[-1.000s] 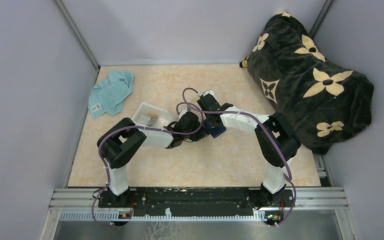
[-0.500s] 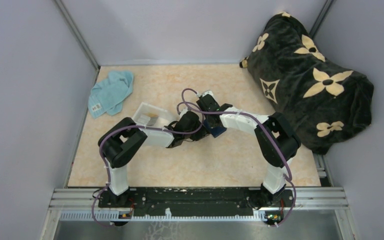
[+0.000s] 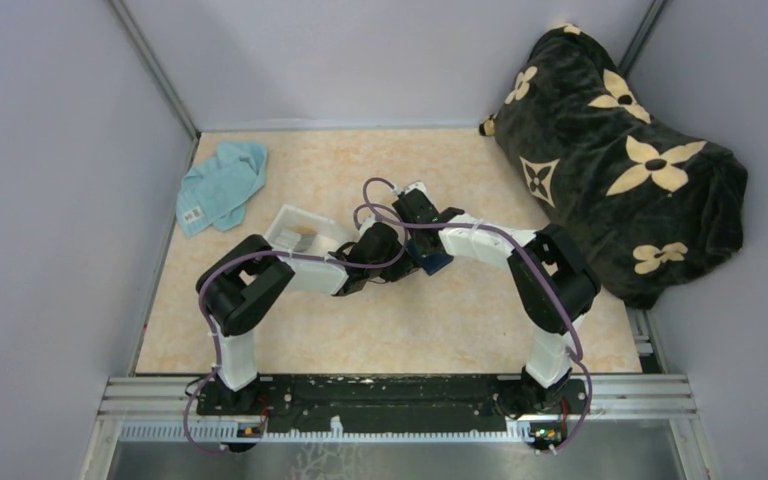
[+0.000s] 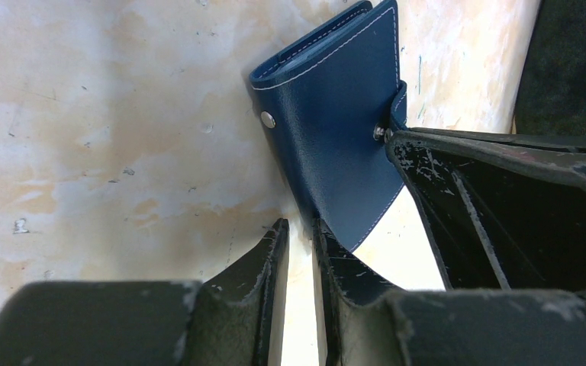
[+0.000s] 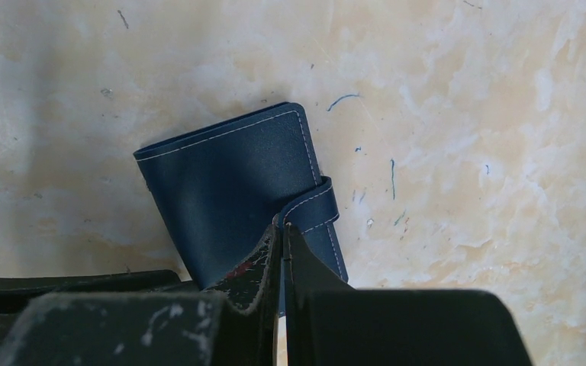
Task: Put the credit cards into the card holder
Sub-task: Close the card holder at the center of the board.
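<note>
The card holder (image 5: 236, 198) is a folded navy-blue wallet with white stitching, standing tilted on the table mid-scene (image 3: 432, 260). My right gripper (image 5: 283, 232) is shut on the wallet's snap strap (image 5: 317, 210). My left gripper (image 4: 297, 229) sits just beside the wallet's lower corner (image 4: 336, 152), its jaws a narrow gap apart with only table showing between them. Both grippers meet at the wallet in the top view, the left one (image 3: 392, 246) just left of the right one (image 3: 415, 238). The credit cards (image 3: 303, 238) lie in the clear tray, small and hard to make out.
The clear plastic tray (image 3: 286, 224) stands just left of the left gripper. A teal cloth (image 3: 222, 184) lies at the back left. A large dark flower-patterned blanket bundle (image 3: 620, 160) fills the back right. Grey walls enclose the table.
My right gripper and the wallet have stayed in place. The left arm has barely moved.
</note>
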Controlling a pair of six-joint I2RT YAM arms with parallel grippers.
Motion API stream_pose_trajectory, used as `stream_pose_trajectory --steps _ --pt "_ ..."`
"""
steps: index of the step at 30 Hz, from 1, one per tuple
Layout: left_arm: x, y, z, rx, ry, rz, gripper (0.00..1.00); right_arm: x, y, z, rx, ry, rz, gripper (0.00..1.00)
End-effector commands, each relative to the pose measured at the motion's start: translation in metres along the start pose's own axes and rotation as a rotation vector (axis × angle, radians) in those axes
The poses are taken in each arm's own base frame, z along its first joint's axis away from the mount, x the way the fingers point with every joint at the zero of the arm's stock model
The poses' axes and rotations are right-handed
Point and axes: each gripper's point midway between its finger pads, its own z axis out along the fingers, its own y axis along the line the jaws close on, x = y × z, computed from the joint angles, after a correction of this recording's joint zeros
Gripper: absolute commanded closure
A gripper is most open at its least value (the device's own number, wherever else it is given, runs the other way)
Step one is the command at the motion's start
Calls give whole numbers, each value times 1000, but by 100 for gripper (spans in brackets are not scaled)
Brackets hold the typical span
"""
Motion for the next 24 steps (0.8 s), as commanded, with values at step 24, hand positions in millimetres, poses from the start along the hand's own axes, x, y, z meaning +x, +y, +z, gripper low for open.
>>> stream_pose_trajectory --steps 24 --pt "15 48 6 -143 41 31 75 -6 13 2 -27 -5 13 100"
